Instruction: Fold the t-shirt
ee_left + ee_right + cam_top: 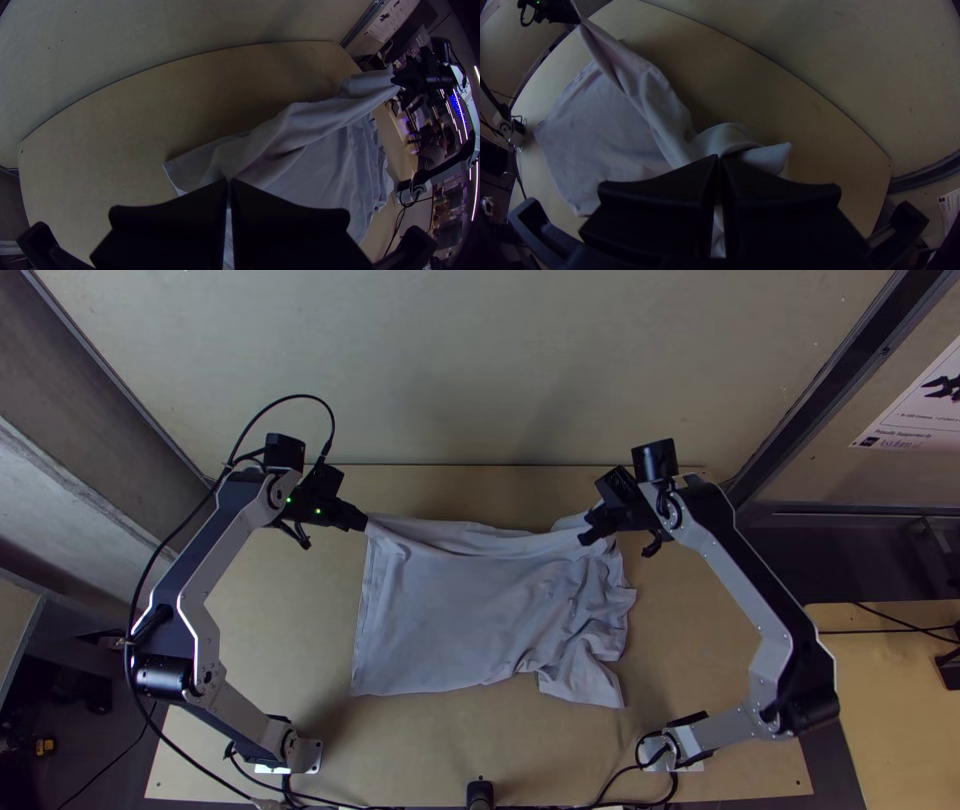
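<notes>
Left gripper (358, 522): closed, pinching t-shirt's (450, 615) far edge
Right gripper (590, 534): closed, same edge
Lie: slung between grippers, right side rumpled

Soft matt cloth of the pale t-shirt (450, 610) wrinkling, smooth wooden desk (290, 630) showing a dull finish, black fingers (170, 220) looking matt.

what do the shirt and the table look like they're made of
The t-shirt looks like thin matte knit, probably cotton or a blend: it drapes in soft folds and small wrinkles. The table seems to be pale wood or plywood with a dull finish, judging by its light tan colour and flat, smooth surface; a laminate is possible.
</notes>
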You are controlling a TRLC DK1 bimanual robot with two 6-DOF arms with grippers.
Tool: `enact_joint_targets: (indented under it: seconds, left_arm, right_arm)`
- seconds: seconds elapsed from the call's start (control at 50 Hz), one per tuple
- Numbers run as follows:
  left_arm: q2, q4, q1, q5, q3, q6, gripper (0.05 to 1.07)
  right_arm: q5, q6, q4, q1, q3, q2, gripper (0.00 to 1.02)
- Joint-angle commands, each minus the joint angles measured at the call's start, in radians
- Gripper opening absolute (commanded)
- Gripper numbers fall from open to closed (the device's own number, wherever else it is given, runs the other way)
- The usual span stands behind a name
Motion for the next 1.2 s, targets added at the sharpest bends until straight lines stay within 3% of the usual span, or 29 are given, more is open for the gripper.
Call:
enact_joint_targets:
  seconds: [0.0, 0.3, 0.58, 0.82, 1.0, 1.18]
  left_arm:
    - [-0.065, 0.016, -0.006, 0.012, -0.073, 0.010, 0.08]
    - [-0.144, 0.067, -0.018, 0.012, -0.248, 0.005, 0.08]
    - [-0.233, 0.140, -0.035, 0.012, -0.474, 0.013, 0.08]
    - [-0.236, 0.228, 0.017, 0.010, -0.612, 0.050, 0.08]
    - [-0.215, 0.249, 0.122, 0.010, -0.636, 0.120, 0.08]
    - [-0.189, 0.249, 0.151, 0.012, -0.627, 0.143, 0.08]
  right_arm:
    - [-0.006, -0.004, 0.004, 0.026, -0.077, -0.085, 0.02]
    - [-0.006, -0.007, 0.015, 0.036, -0.308, -0.219, 0.02]
    - [-0.005, -0.046, 0.126, 0.010, -0.526, -0.225, 0.02]
    - [-0.003, -0.118, 0.262, -0.102, -0.666, -0.159, 0.02]
    - [-0.005, -0.196, 0.270, -0.217, -0.667, -0.130, 0.02]
    - [-0.006, -0.205, 0.270, -0.208, -0.672, -0.122, 0.02]
